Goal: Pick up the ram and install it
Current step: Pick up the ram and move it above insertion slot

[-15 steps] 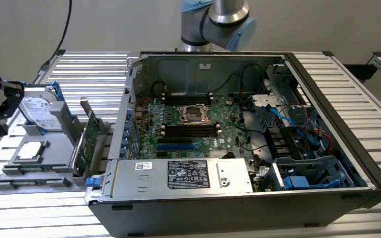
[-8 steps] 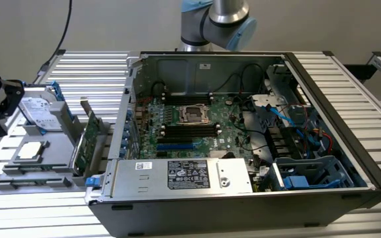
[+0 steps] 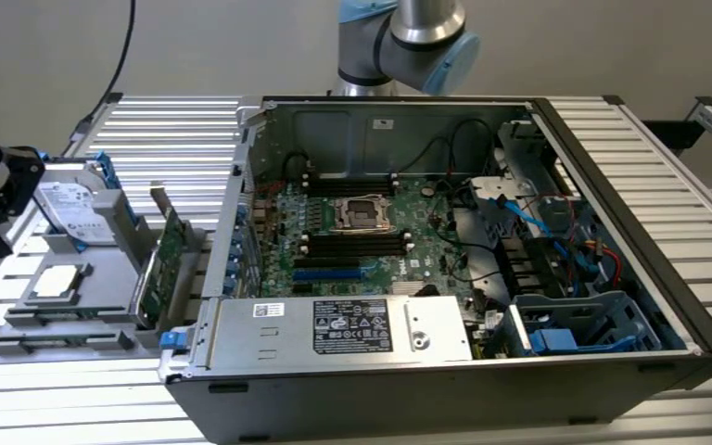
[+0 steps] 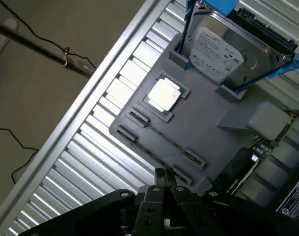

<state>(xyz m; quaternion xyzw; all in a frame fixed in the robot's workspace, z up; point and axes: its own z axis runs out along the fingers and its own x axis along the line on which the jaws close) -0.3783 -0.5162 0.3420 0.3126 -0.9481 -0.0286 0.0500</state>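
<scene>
Evidently little is done; the gripper [image 4: 164, 177], closed tight and empty, hovers over the grey holder tray [image 4: 208, 118] beside the computer case [image 3: 653, 278]. The motherboard's memory slots [image 3: 353, 244] look unfilled.

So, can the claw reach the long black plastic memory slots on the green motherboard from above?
Probably yes: the dark metal computer case lies open on top, the black memory slots sit uncovered, and no cable seems to cross them.
</scene>
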